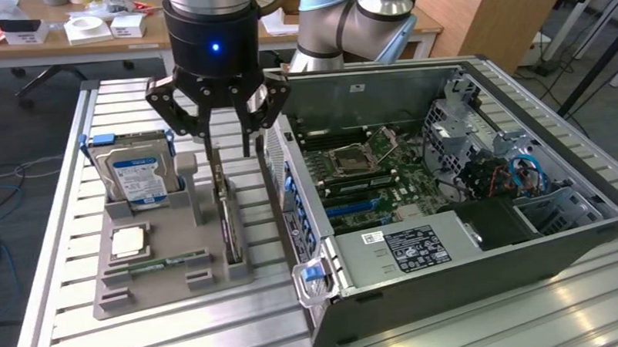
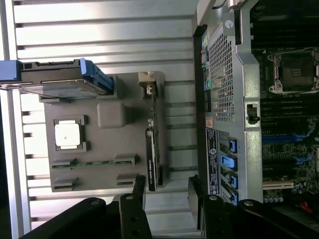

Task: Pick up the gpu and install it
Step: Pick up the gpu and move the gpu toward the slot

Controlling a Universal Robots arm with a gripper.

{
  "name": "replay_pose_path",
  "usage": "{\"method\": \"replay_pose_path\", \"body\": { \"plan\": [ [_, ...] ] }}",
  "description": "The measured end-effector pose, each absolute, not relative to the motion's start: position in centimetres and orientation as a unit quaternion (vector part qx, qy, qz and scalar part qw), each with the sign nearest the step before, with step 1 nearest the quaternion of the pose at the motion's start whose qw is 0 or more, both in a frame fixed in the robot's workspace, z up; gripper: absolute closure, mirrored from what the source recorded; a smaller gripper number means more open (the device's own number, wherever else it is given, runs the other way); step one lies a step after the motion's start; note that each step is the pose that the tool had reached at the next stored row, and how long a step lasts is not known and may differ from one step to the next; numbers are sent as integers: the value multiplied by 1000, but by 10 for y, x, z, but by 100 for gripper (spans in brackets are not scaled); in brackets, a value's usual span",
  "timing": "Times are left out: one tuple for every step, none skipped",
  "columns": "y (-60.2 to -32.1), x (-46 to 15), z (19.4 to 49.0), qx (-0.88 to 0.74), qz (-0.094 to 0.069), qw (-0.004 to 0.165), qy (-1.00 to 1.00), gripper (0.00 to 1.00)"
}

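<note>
The gpu [image 1: 228, 219] is a thin dark card standing on its edge in a slot of the grey parts tray [image 1: 174, 282], beside the open computer case [image 1: 444, 192]. My gripper [image 1: 233, 145] hangs open well above the card's near half, one finger on each side of the card's line and nothing between them. From the wrist, the gpu [image 2: 153, 144] runs away from my gripper [image 2: 167, 191], with both dark fingertips [image 2: 138, 186] apart near the card's closer end. The motherboard [image 1: 376, 175] lies exposed inside the case.
On the tray also stand a silver hard drive [image 1: 139, 175] with a blue-white label, a square processor chip [image 1: 129, 241] and a slim green memory stick [image 1: 163, 263]. The case wall [image 1: 284, 190] rises close beside the card. A desk with boxes [image 1: 88, 27] stands behind the slatted metal table.
</note>
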State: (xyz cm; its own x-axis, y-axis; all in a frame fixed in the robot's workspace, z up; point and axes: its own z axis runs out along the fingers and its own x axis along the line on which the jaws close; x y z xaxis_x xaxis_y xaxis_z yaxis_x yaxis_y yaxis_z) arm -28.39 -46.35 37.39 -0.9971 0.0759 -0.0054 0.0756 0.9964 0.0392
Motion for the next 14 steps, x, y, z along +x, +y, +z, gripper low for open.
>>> {"method": "replay_pose_path", "body": {
  "plan": [
    [-463, -284, 372, 38, 19, 3, 999, 53],
    [-463, -284, 370, 38, 19, 3, 999, 53],
    [-463, -284, 368, 38, 19, 3, 999, 53],
    [-463, -284, 367, 38, 19, 3, 999, 53],
    [-463, -284, 365, 38, 19, 3, 999, 53],
    [-463, -284, 363, 38, 19, 3, 999, 53],
    [-463, -284, 361, 38, 19, 3, 999, 53],
    [-463, -284, 359, 38, 19, 3, 999, 53],
    [-463, -284, 357, 38, 19, 3, 999, 53],
    [-463, -284, 356, 38, 19, 3, 999, 53],
    [-463, -284, 354, 38, 19, 3, 999, 53],
    [-463, -284, 352, 38, 19, 3, 999, 53],
    [-463, -284, 350, 38, 19, 3, 999, 53],
    [-463, -284, 349, 38, 19, 3, 999, 53]
  ]
}}
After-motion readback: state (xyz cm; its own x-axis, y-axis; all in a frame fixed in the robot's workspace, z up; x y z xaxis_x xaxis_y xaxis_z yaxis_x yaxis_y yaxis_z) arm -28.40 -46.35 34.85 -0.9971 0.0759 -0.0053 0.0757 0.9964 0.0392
